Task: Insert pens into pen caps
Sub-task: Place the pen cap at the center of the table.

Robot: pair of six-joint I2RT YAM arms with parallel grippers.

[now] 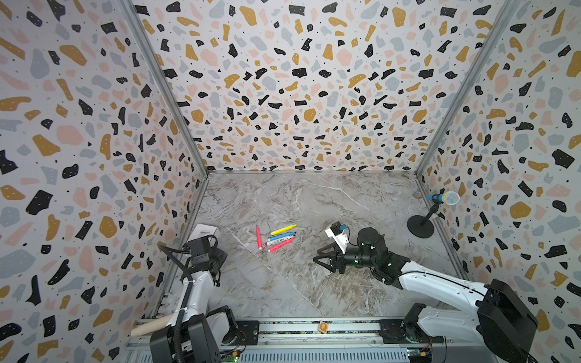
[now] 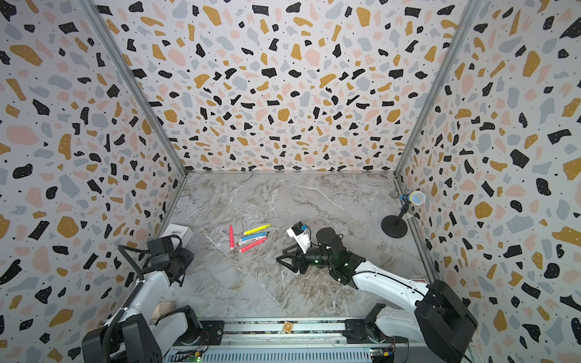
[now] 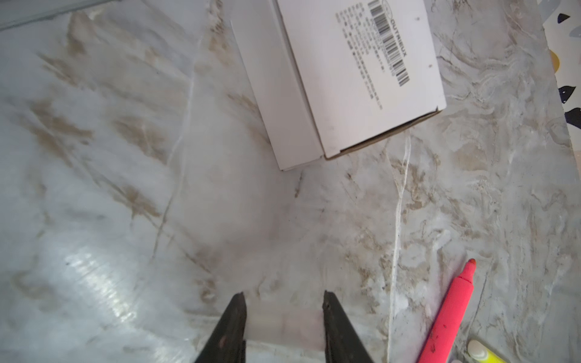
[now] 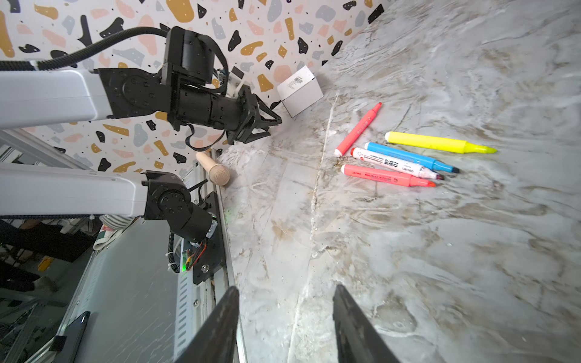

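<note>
Marbled tabletop (image 1: pixel 314 204). Your right pincer (image 4: pixel 286 289), wide and empty, should square across the lone pink pen (image 1: pixel 258 237); left pincer (image 3: pixel 283 294), contents unclear.

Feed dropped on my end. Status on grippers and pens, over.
Left gripper, contents unclear. Right gripper open, empty, short of the pens. Five pens uncapped, loose on table. White box by left gripper, clear of pens.
</note>
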